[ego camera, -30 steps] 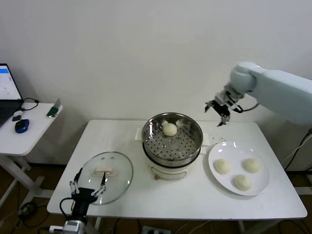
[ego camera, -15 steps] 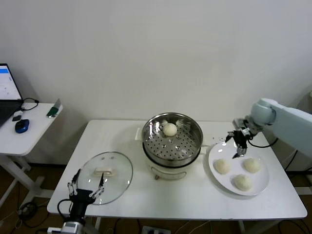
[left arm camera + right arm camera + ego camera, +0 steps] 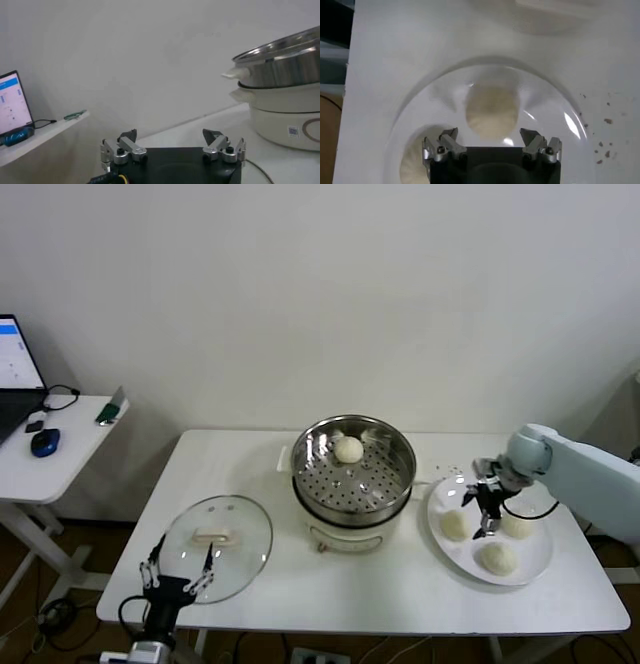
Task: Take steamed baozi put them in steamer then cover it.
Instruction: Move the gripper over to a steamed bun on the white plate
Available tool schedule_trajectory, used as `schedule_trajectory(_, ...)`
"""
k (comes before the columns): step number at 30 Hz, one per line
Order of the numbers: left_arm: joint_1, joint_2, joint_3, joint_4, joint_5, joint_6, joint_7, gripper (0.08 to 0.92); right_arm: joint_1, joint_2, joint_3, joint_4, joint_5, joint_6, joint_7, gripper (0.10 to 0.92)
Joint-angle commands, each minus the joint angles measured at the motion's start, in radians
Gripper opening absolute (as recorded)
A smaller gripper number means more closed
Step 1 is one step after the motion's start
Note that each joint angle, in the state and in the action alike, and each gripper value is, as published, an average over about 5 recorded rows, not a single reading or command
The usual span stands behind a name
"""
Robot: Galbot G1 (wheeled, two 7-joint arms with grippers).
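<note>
Head view: the round shiny stainless-steel steamer (image 3: 352, 472) on its cream-white pot base is seen at the centre of the white table (image 3: 300, 594), with one cream-white domed baozi (image 3: 348, 449) lying at the basket's 12 o'clock. The round clear glass cover (image 3: 218, 547) lies flat at the steamer's 8 o'clock. Three more baozi (image 3: 497, 557) rest on the flat white plate (image 3: 533, 564) at 3 o'clock. The right gripper (image 3: 485, 502) is held wide open and empty over the plate, between two buns. The left gripper (image 3: 178, 572) is parked at the table's near edge.

Left wrist view: the left gripper (image 3: 172, 146) is shown spread open, holding nothing.

Right wrist view: a bun (image 3: 492, 111) is framed just beyond the spread, empty fingers (image 3: 536, 142).
</note>
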Motion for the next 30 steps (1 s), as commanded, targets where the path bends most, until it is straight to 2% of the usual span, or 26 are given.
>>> schedule_trajectory(1, 0.001, -0.002, -0.001, 0.002, 0.003, 0.001, -0.001, 0.823, -0.049, 0.044, 0.037, -0.049, -0.008, -0.007, 0.004, 0.823)
schedule_trajectory(15, 0.004, -0.003, -0.003, 0.008, 0.005, -0.001, 0.000, 0.823, -0.047, 0.094, 0.037, -0.100, -0.035, 0.013, 0.003, 0.815)
schedule_trajectory(23, 0.008, -0.005, -0.004, 0.003, 0.004, -0.002, 0.000, 0.823, -0.048, 0.093, 0.038, -0.099, -0.032, 0.017, -0.007, 0.738)
schedule_trajectory(30, 0.012, -0.006, -0.007, 0.000, 0.004, -0.003, 0.000, 0.823, -0.026, 0.069, 0.038, -0.084, -0.018, 0.018, -0.007, 0.713)
